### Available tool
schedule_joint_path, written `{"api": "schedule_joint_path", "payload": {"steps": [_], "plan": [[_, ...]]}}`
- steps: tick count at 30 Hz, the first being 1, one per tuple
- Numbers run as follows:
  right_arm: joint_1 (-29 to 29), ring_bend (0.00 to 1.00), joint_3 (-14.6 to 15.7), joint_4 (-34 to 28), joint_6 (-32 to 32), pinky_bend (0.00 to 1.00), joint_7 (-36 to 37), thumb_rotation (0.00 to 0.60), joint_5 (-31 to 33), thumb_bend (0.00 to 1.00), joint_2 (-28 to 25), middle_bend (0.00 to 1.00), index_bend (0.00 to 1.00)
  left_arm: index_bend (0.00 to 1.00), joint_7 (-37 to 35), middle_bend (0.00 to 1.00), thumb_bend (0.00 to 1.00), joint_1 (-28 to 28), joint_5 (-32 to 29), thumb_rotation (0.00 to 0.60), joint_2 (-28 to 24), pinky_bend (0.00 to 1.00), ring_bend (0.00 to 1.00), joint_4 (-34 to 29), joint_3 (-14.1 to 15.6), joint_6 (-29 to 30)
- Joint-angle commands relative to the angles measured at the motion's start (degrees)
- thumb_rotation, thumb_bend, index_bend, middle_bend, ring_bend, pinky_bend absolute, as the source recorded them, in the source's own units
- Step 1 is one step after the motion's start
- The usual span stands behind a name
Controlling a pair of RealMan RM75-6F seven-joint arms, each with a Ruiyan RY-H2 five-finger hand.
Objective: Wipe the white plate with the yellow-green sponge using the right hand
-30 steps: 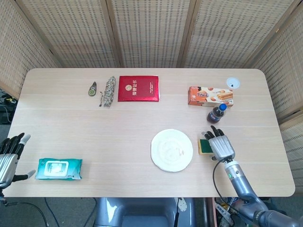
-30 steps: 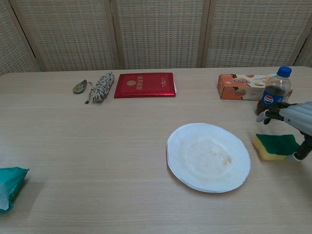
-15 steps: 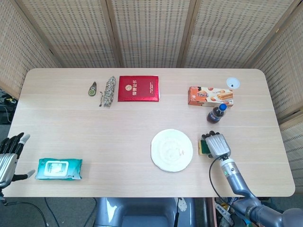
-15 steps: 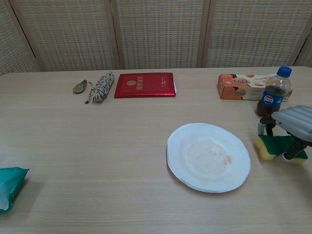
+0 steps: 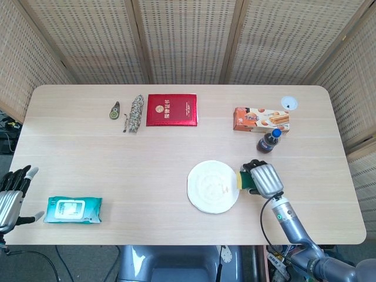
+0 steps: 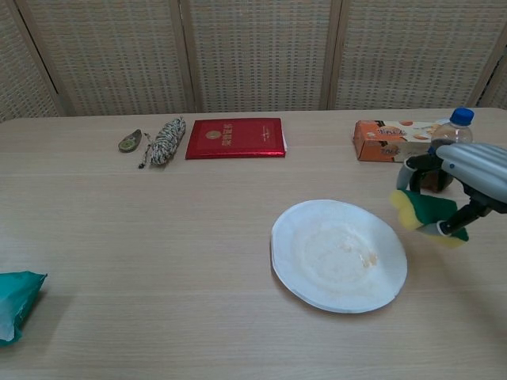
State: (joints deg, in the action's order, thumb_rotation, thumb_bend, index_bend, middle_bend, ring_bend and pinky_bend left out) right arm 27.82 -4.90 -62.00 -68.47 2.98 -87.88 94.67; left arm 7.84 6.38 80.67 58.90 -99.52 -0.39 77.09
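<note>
The white plate (image 5: 213, 186) (image 6: 339, 254) lies on the table right of centre, with faint smears on it. My right hand (image 5: 262, 178) (image 6: 462, 176) grips the yellow-green sponge (image 5: 245, 181) (image 6: 425, 211) and holds it lifted off the table, just past the plate's right rim. The sponge's yellow end points toward the plate. My left hand (image 5: 13, 194) hovers above the table's near left edge, fingers apart, holding nothing; the chest view does not show it.
A cola bottle (image 5: 269, 141) (image 6: 447, 150) stands just behind my right hand, with a snack box (image 5: 261, 118) (image 6: 394, 139) beyond it. A red booklet (image 5: 171, 110), a rope bundle (image 5: 136, 113) and a small tag (image 5: 115, 110) lie at the back. A teal wipes pack (image 5: 73, 210) sits near left.
My right hand closed on the sponge, lifted it off the table and carried it left toward the plate's rim. The left hand has not moved.
</note>
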Motion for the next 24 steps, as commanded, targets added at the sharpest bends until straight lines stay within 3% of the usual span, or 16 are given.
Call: {"api": "schedule_joint_path", "payload": {"steps": [1, 6, 18, 24], "plan": [[1.8, 0.32, 0.0, -7.5, 1.1, 0.32, 8.1, 0.600, -1.8, 0.21, -4.1, 0.50, 0.42, 0.00, 0.0, 0.00, 0.00, 0.0, 0.1, 0.600, 0.0, 0.00, 0.00, -0.1, 0.1, 0.0], [4.5, 0.32, 0.2, -9.3, 4.0, 0.31, 12.3, 0.600, -2.8, 0.21, -4.1, 0.50, 0.42, 0.00, -0.4, 0.00, 0.00, 0.0, -0.1, 0.600, -0.2, 0.00, 0.00, -0.1, 0.0, 0.1], [9.1, 0.32, 1.5, 0.4, 8.2, 0.31, 13.1, 0.600, -4.4, 0.21, 3.2, 0.50, 0.42, 0.00, -0.6, 0.00, 0.00, 0.7, -1.9, 0.600, -0.2, 0.00, 0.00, 0.2, -0.6, -1.0], [9.1, 0.32, 2.7, 2.0, 8.6, 0.31, 14.4, 0.600, -4.3, 0.21, 4.8, 0.50, 0.42, 0.00, -0.5, 0.00, 0.00, 0.8, -2.1, 0.600, -0.2, 0.00, 0.00, 0.3, -0.6, -1.2]]}}
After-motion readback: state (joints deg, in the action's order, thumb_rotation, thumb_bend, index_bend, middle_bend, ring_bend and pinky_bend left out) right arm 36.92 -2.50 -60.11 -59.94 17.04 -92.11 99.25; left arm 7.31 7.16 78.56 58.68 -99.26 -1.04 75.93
